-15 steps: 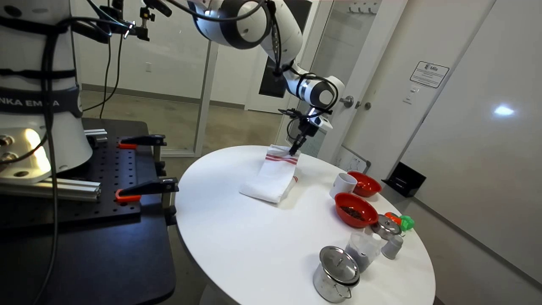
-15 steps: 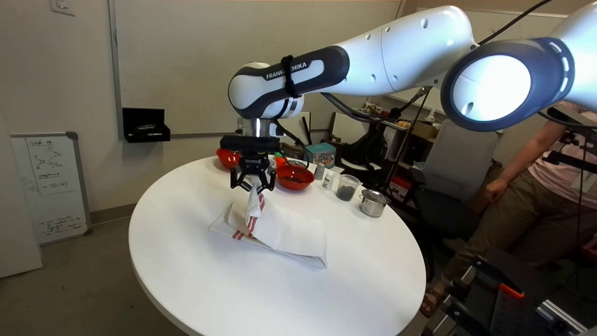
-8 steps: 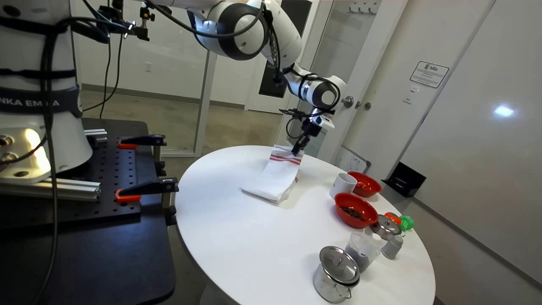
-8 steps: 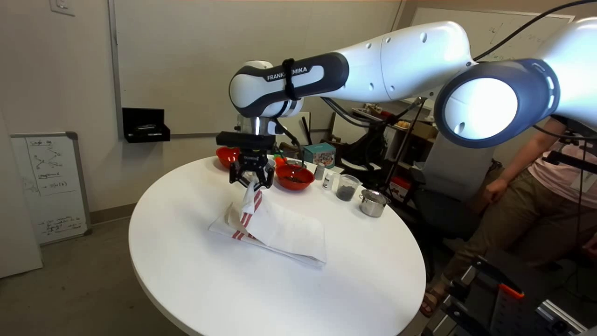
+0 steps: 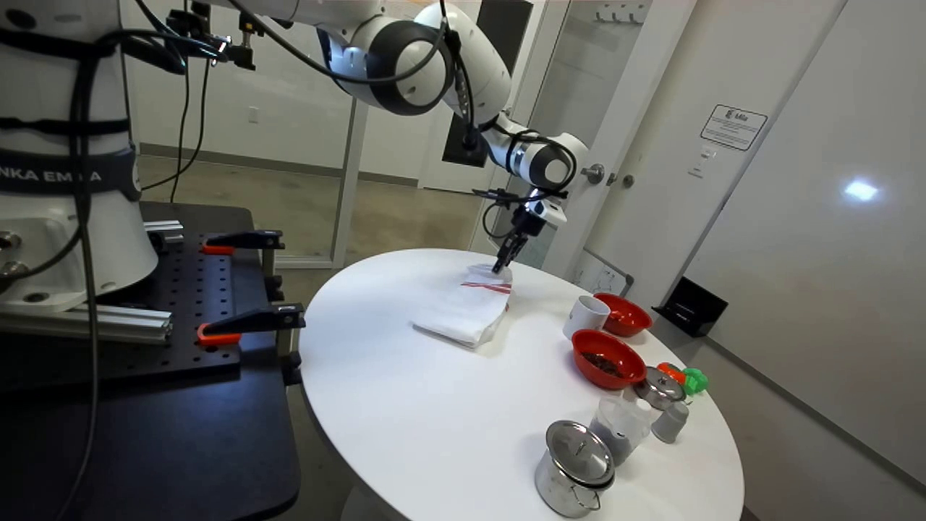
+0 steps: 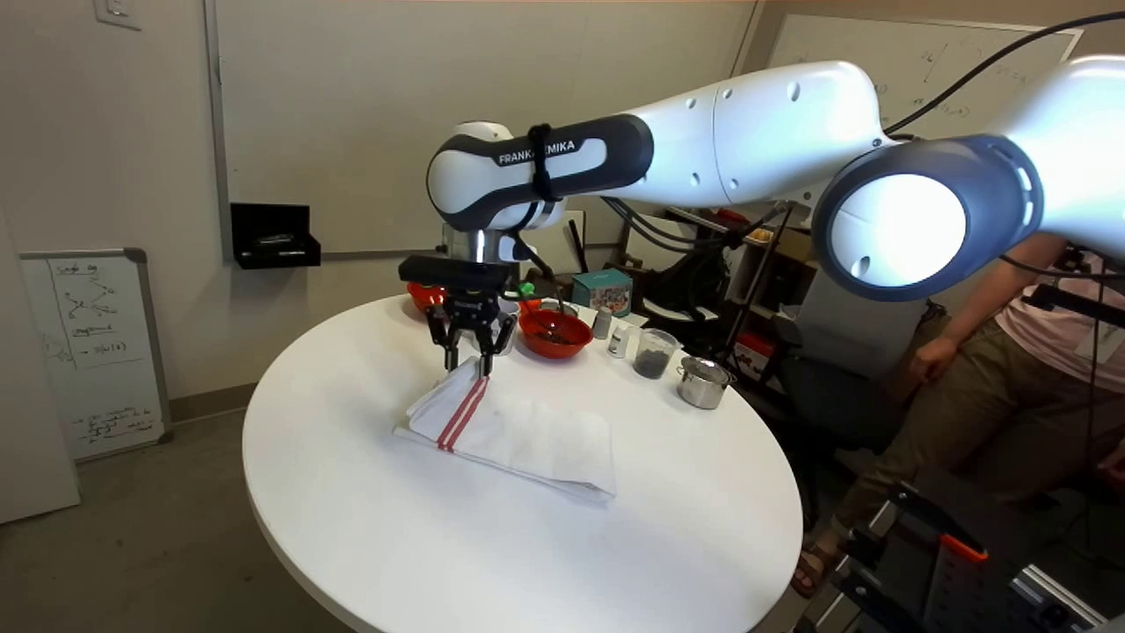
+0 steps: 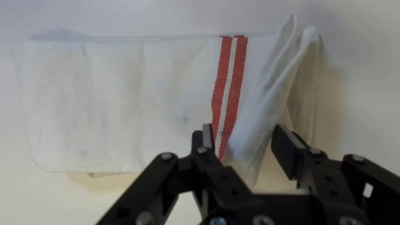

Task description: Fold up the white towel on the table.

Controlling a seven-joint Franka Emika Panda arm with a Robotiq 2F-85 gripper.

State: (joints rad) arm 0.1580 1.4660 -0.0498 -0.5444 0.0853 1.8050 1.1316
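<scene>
Towel [image 6: 545, 440] peaks lower than a moment ago, its red stripes [image 6: 470, 410] straighter. The gripper [image 6: 468, 367], pinching it before, now stands jaws parted.

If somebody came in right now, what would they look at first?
Most likely the big white arm, stretched over the round table. At its end, the black gripper stands open over one end of the white towel, near two bright red stripes. Next, probably the two red bowls, toward the table's right edge in an exterior view.
</scene>
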